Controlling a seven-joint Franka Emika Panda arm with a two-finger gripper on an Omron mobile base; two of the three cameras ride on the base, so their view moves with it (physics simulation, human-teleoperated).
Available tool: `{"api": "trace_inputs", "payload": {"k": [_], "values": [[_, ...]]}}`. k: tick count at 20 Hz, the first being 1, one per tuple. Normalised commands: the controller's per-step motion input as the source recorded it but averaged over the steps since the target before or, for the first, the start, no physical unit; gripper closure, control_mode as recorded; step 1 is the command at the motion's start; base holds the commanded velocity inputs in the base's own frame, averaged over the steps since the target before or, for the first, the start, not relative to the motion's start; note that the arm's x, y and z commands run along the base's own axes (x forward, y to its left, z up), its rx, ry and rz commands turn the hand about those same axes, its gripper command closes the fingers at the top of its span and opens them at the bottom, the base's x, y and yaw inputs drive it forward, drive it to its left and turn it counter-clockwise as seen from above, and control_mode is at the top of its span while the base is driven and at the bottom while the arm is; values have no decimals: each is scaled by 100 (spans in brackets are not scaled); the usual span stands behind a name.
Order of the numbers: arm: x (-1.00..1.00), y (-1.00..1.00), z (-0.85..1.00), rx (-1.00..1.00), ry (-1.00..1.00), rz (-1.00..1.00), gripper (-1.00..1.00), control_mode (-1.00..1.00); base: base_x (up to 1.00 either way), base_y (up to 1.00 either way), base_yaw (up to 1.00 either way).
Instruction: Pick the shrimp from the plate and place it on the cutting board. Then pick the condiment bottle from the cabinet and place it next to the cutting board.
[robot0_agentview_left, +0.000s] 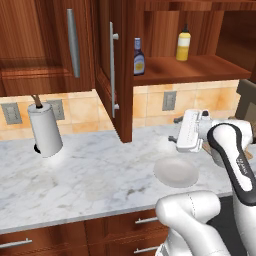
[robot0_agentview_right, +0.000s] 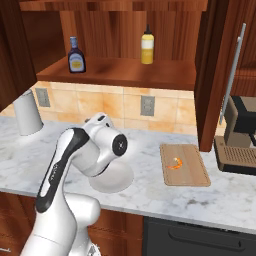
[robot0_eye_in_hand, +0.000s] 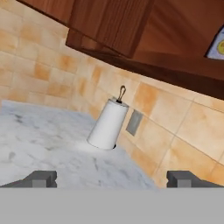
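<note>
The tiny orange shrimp (robot0_agentview_right: 175, 163) lies on the light-brown cutting board (robot0_agentview_right: 185, 165), right of the white plate (robot0_agentview_left: 176, 171) (robot0_agentview_right: 116, 181), which holds nothing. The dark condiment bottle (robot0_agentview_left: 139, 56) (robot0_agentview_right: 76, 55) stands upright at the left end of the shelf in the open cabinet (robot0_agentview_left: 195, 67) (robot0_agentview_right: 125, 73). My gripper (robot0_agentview_left: 175, 129) (robot0_eye_in_hand: 112, 179) hovers above the counter just behind the plate and points left toward the paper towel roll. Its fingertips (robot0_eye_in_hand: 41, 178) stand wide apart with nothing between them, so it is open.
A yellow squeeze bottle (robot0_agentview_left: 183, 44) (robot0_agentview_right: 146, 45) stands further right on the same shelf. The cabinet door (robot0_agentview_left: 112, 70) swings out over the counter. A paper towel roll (robot0_agentview_left: 45, 129) (robot0_eye_in_hand: 107, 124) stands at the left, a coffee machine (robot0_agentview_right: 240, 135) at the right.
</note>
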Motion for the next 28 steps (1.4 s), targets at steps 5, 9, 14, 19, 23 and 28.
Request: {"api": "trace_inputs", "payload": {"k": [5, 9, 14, 19, 23, 28], "values": [[-27, 6, 49, 3, -2, 3, -100, -100, 0, 0, 0], [-16, 9, 47, 6, 0, 1, -100, -100, 0, 0, 0], [-5, 9, 52, 7, 0, 0, -100, -100, 0, 0, 0], [0, 9, 51, 8, 0, 0, -100, -100, 0, 0, 0], [0, 5, 49, 8, 0, 0, -100, -100, 0, 0, 0], [0, 2, 47, 8, 0, 0, -100, -100, 0, 0, 0]]}}
